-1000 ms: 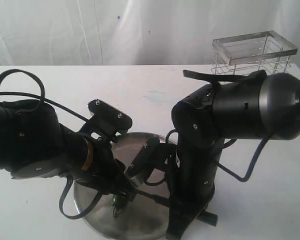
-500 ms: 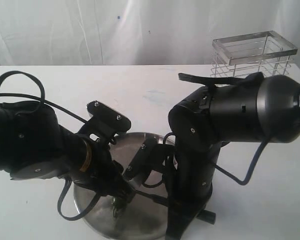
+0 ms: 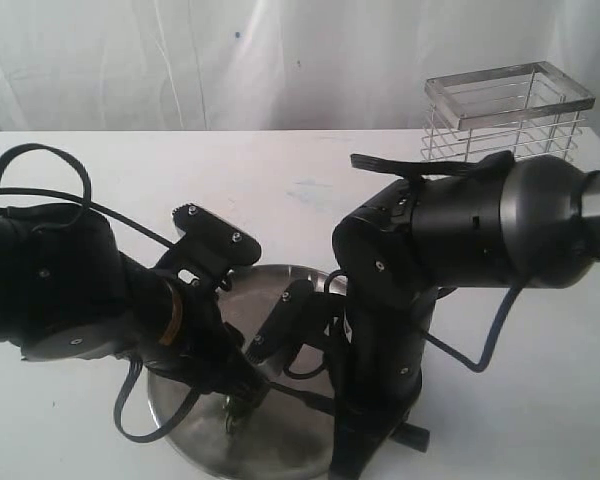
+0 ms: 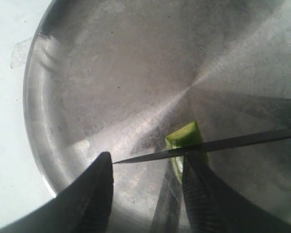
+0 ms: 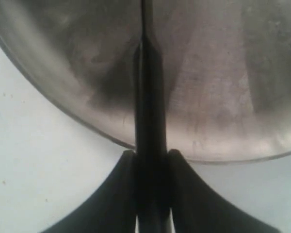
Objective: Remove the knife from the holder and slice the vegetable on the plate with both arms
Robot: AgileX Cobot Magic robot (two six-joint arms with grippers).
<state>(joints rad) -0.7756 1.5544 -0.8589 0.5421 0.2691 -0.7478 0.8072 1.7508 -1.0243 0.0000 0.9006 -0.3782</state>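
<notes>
white cloth [image 3: 180, 60] is hung behind a white table [image 3: 280, 170]. in the exterior view the holder [image 3: 508, 105] is seen upright at the back right of the table, well apart from the plate [image 3: 280, 448], which is set at the near edge. the left arm [image 3: 60, 290] is bent down over the plate from the left and the right arm [image 3: 450, 240] from the right, so that much of the plate is hidden by them.

the knife [image 5: 150, 121] is gripped by its black handle in the right gripper [image 5: 150, 154], whose jaws are closed tight on either side of it. in the right wrist view the handle is seen crossing the plate's rim, with the blade carried out over the steel.

the left gripper [image 4: 146, 161] is held low over the plate with its jaws about half open, and nothing is clamped between them. the vegetable [image 4: 185, 137] is lain on the plate between the two fingers [image 4: 99, 194]: it is pressed against or just beside one of them and kept apart from the other. a pale green cut face is shown on it. the narrow dark blade is laid across the vegetable, and its point is brought just beside the tip of the farther finger. how deep the blade is sunk into the vegetable cannot be told.
</notes>
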